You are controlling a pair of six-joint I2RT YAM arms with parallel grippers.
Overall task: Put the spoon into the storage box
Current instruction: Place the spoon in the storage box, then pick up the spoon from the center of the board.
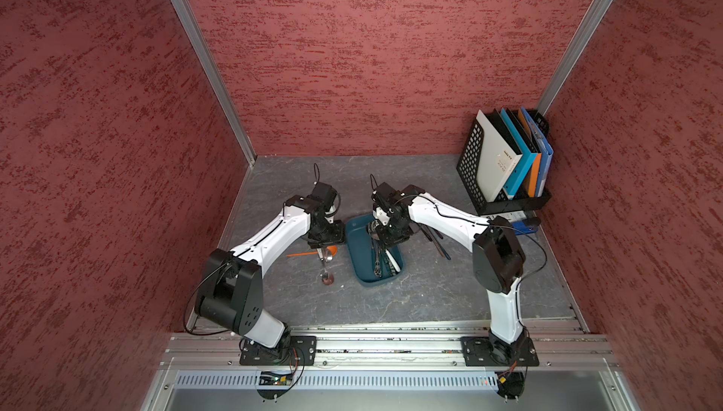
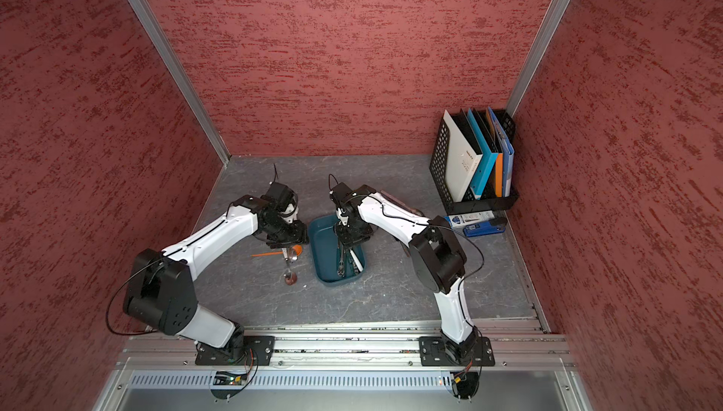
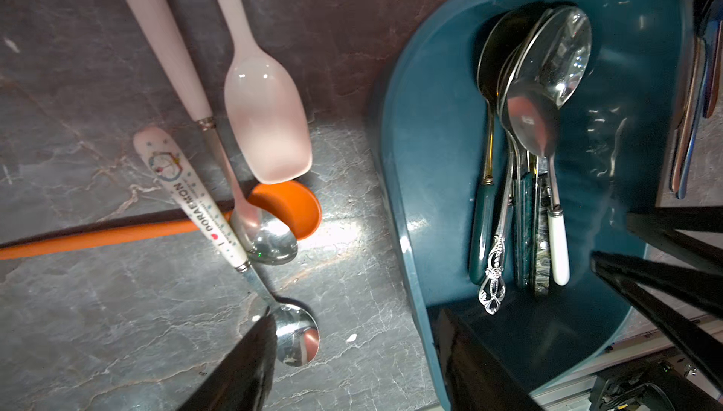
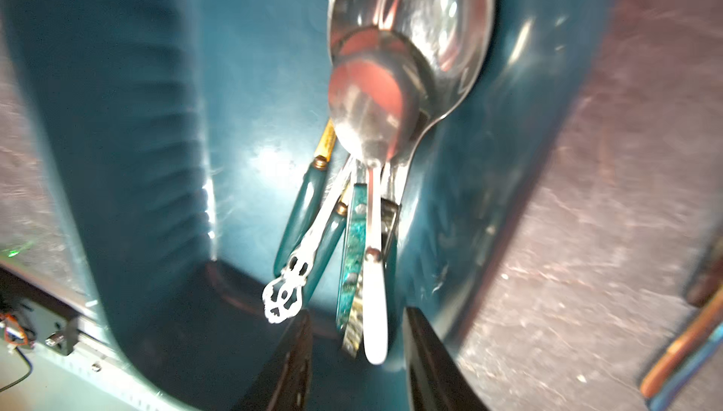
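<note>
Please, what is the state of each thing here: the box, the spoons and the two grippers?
storage box: holds a pile of spoons.
white-handled spoon: lying in the box on the pile, not gripped.
right gripper: open, over the box.
left gripper: open, empty.
Doraemon spoon: on the table, outside the box.
pink spoon: on the table, outside the box.
orange spoon: on the table, crossed by the Doraemon spoon.
</note>
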